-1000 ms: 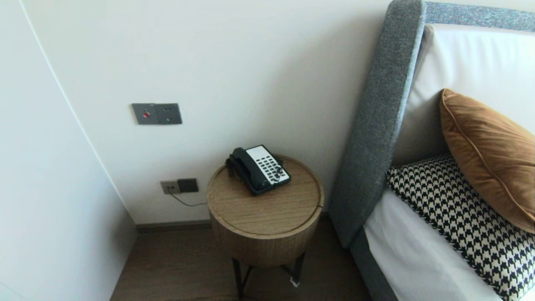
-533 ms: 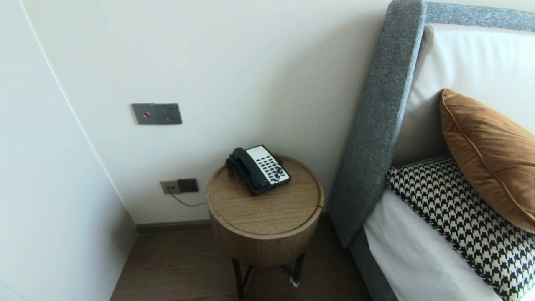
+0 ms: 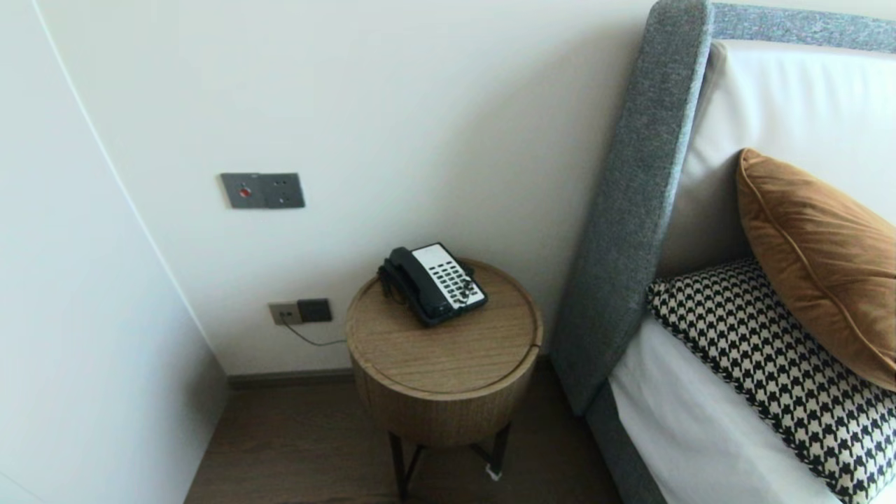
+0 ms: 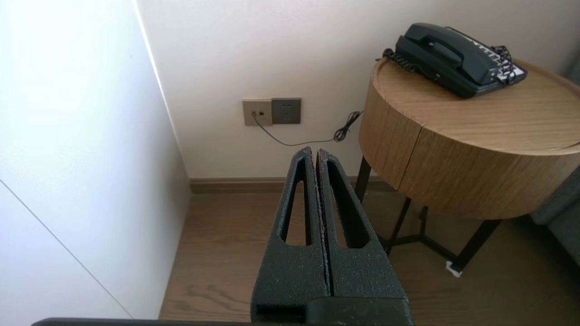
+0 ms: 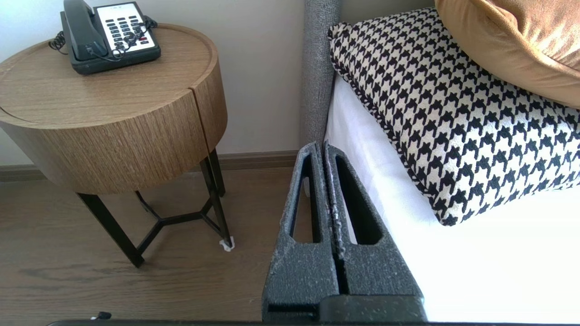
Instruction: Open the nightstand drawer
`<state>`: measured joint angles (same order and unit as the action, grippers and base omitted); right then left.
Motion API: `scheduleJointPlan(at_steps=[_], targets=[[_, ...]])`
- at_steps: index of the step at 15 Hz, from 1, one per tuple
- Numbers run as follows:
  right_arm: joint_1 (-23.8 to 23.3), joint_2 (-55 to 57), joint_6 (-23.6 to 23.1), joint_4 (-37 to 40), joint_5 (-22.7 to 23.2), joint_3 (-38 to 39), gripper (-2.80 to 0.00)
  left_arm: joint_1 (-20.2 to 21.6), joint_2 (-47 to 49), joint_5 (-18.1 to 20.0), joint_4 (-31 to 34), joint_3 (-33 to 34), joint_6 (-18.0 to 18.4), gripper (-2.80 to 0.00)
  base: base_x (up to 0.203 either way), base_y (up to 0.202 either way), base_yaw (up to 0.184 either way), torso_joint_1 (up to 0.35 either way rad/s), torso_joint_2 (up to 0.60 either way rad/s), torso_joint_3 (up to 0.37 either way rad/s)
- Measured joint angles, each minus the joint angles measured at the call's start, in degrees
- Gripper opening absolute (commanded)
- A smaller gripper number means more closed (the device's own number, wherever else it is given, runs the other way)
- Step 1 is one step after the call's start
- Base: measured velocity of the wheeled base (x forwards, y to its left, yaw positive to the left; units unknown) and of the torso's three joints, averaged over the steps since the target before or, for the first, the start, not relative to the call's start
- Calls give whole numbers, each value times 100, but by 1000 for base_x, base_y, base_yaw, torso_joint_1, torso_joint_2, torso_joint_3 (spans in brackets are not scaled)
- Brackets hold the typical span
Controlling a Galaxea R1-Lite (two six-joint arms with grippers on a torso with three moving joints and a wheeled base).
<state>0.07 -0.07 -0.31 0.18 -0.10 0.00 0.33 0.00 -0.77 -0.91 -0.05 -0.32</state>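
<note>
Sitting on one round table (image 3: 437, 353), one telephone (image 3: 434, 283)

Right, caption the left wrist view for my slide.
Shut left tool hangs over the wood floor, apart from the round bedside table bearing a black telephone.

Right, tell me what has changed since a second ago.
Nothing visibly changed. The phone lies on the table as before. Both grippers are shut and empty: the left gripper low beside the table, the right gripper low by the bed.
</note>
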Motion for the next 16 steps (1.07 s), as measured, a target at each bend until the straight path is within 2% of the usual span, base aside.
scheduleJointPlan(at_steps=[16], targets=[[0, 0, 1, 0, 0, 0, -280, -2, 0, 3, -3, 5, -80, -280, 0, 0, 0, 0, 0, 0]])
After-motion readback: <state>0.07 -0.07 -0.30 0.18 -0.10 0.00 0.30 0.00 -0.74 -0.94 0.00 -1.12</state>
